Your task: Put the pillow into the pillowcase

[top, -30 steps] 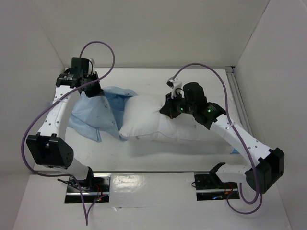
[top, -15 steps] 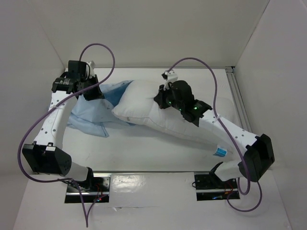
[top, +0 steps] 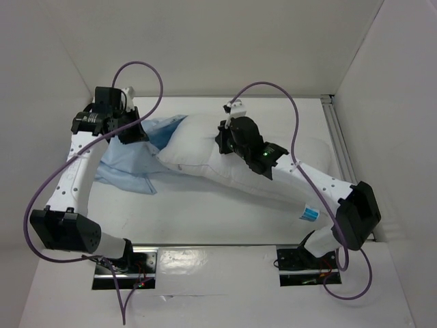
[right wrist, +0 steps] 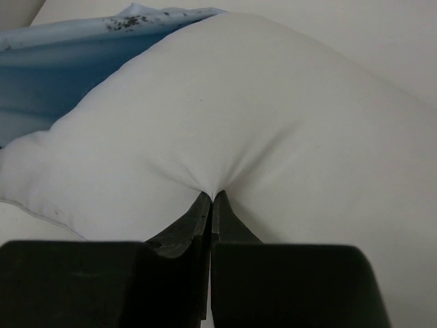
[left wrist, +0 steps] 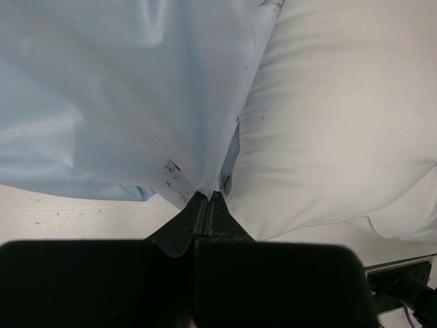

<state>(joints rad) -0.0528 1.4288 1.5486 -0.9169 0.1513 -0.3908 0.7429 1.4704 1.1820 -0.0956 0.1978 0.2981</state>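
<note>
Pinched a small fold of the pillow [right wrist: 273,116] tight in the right gripper [right wrist: 212,197], tips closed, with the white cloth pulled into a little dimple there. Clamped the thin edge of the pillowcase [left wrist: 116,82] in the left gripper [left wrist: 208,196], tips closed too, with the blue cloth spreading out from them in loose folds. Sat right up against the pillow's side there, touching it.

From above, lay slanted across the middle of the table [top: 205,222], white and fat, with the left end poking at the open mouth of the blue case. Looked maybe just a bit inside, hard to tell how much. Was mostly outside, stretched off to the right under the right arm.

Looked soft, puffy and light, so likely to sag and bend wherever not held up. Seemed too fat in the middle for the tips, so best grabbed by a pinch of cloth, or by a corner or an edge.

Looked thin and floppy for the blue case, and likely to fall shut once let go. Seemed best held by the rim of its mouth and lifted, to keep the hole wide. Had nothing to break, only cloth to slip or bunch up.
</note>
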